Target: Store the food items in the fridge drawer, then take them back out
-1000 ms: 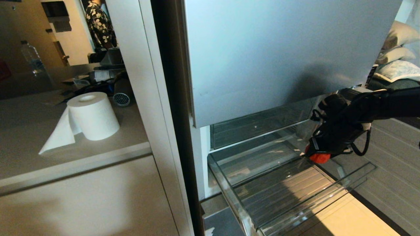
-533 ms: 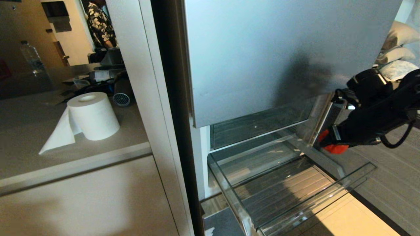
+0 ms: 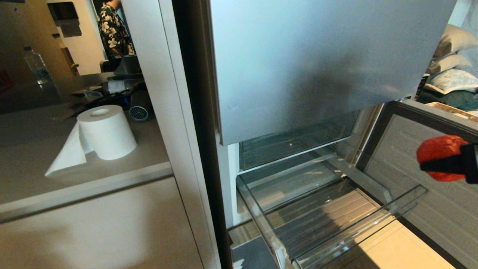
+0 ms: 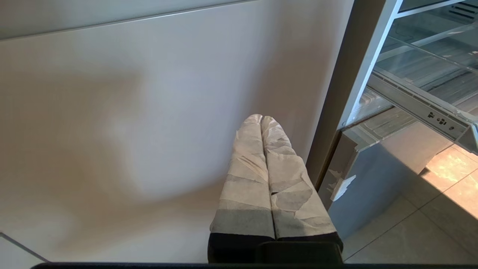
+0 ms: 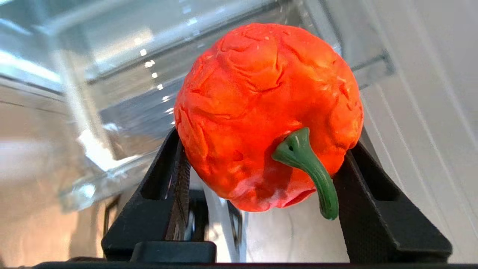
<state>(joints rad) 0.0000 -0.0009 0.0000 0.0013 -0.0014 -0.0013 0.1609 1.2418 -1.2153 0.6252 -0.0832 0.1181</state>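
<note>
Since the earlier frames the right arm has swung up and out from over the drawer to the head view's right edge, carrying its load with it; only the tip of the right gripper [image 3: 453, 164] shows there now, well clear of the bin; its black jaws pinch a wrinkled orange-red pepper-like food item with a curved green stem [image 5: 267, 116], one jaw on each flank, stem pointing back toward the wrist; grip looks firm, no slip visible; the wide shallow transparent fridge drawer with ribbed floor [image 3: 388, 209] stands pulled out below the silver-blue fridge door [image 3: 317, 59], and no food shows in it from the head view; judged step: take-out half of the task, item lifted away; the relation that matters next: the drawer lies down and toward the robot's left from the held item, so any set-down spot must lie outward, away from the fridge, and that spot is out of view; left gripper [image 4: 261, 123] parked low beside the pale cabinet front [image 4: 112, 112], its taped fingers pressed together, holding nothing; right arm is the only one placed to act; white paper-towel roll [image 3: 106, 130] sits on the counter [image 3: 33, 149], apart from the work.
</note>
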